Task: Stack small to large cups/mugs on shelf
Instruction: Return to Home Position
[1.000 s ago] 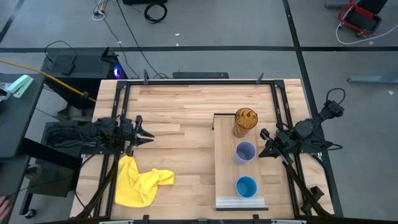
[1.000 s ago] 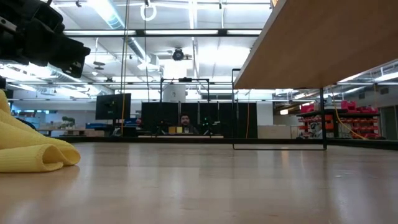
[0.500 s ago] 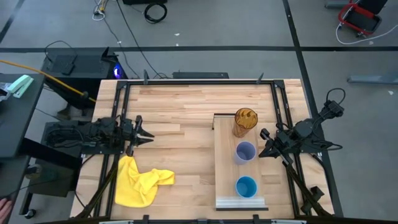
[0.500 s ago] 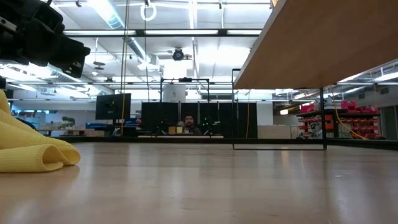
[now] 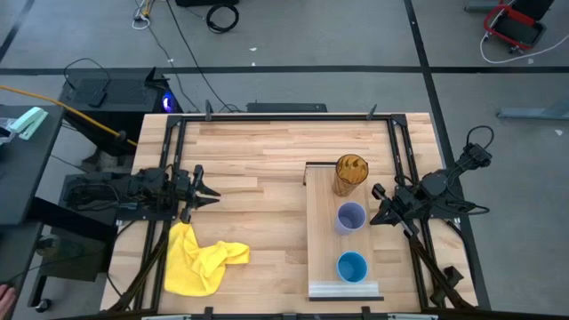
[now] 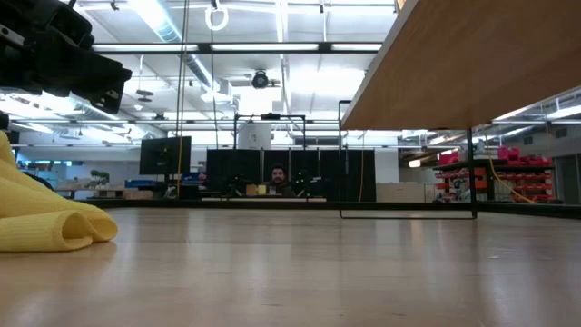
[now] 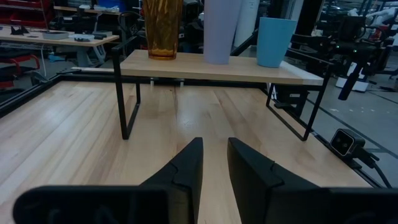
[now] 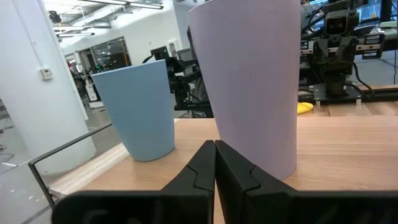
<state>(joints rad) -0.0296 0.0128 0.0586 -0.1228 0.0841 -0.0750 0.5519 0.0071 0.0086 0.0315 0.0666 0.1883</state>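
Three cups stand upright in a row on the raised pale wooden shelf (image 5: 322, 233). The amber tumbler (image 5: 349, 174) is at the far end, the lavender cup (image 5: 350, 217) in the middle and the blue cup (image 5: 352, 267) toward the near end. My right gripper (image 5: 374, 206) is shut, level with the shelf's right edge just beside the lavender cup (image 8: 252, 81), apart from it. My left gripper (image 5: 216, 192) is at the table's left, open by a narrow gap (image 7: 215, 142), pointing at the shelf (image 7: 217, 68).
A crumpled yellow cloth (image 5: 200, 262) lies at the near left, below the left arm; it also shows in the low view (image 6: 45, 222). The shelf stands on thin black metal legs (image 7: 127, 102). Bare tabletop lies between the left gripper and the shelf.
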